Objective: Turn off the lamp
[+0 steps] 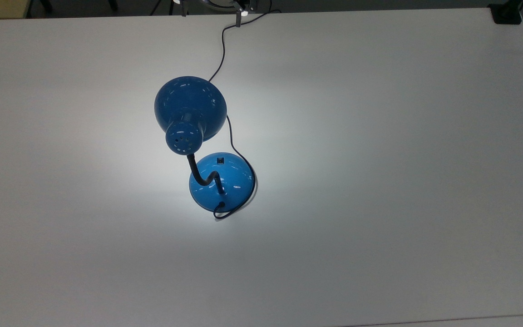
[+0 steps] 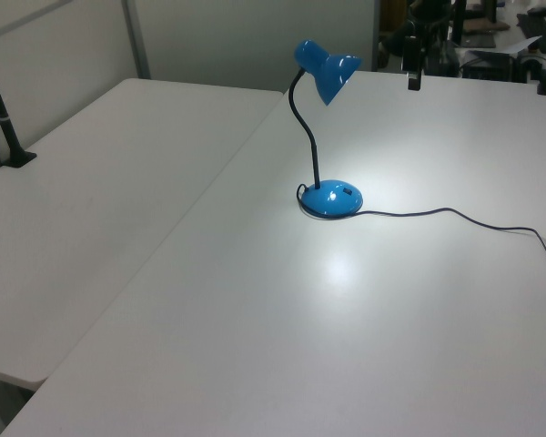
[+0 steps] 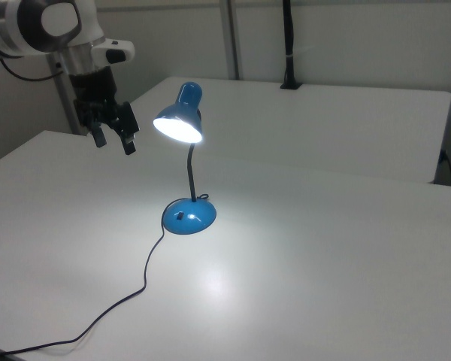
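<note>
Lamp [image 3: 186,167] is glowing mid-worktop [image 3: 323,256], bare surface ringing it; gripper [image 3: 113,140] is hovering beside the shade, jaws parted, holding nothing.

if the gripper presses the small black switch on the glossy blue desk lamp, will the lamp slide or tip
The glossy blue desk lamp probably stays put: its round domed base sits wide and flat. The small black switch lies off-centre, so it might rock slightly. The black gooseneck may wobble, and the smooth white table could allow sliding.
</note>
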You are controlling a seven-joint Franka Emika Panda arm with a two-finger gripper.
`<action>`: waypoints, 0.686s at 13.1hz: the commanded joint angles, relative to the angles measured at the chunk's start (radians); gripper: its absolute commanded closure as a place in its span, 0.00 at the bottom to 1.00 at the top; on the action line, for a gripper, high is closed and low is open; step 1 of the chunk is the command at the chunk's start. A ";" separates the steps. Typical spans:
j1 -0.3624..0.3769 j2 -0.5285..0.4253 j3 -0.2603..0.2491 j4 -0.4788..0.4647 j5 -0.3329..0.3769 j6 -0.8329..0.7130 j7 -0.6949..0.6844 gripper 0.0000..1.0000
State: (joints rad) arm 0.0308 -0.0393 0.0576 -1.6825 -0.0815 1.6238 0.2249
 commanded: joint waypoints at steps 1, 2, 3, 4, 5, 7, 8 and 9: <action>0.004 0.004 -0.016 0.029 0.006 -0.032 -0.041 0.00; 0.004 0.005 -0.016 0.029 0.006 -0.032 -0.041 0.00; 0.004 0.007 -0.015 0.027 0.006 -0.030 -0.041 0.00; 0.004 0.007 -0.016 0.027 0.006 -0.028 -0.041 0.00; 0.004 0.007 -0.015 0.027 0.006 -0.027 -0.041 0.00; 0.006 0.009 -0.015 0.027 0.006 -0.024 -0.042 0.05; 0.004 0.007 -0.015 0.026 0.009 -0.022 -0.065 0.31; 0.004 0.007 -0.015 0.026 0.012 -0.024 -0.108 0.57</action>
State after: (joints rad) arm 0.0308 -0.0391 0.0506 -1.6776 -0.0815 1.6238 0.1957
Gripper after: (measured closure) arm 0.053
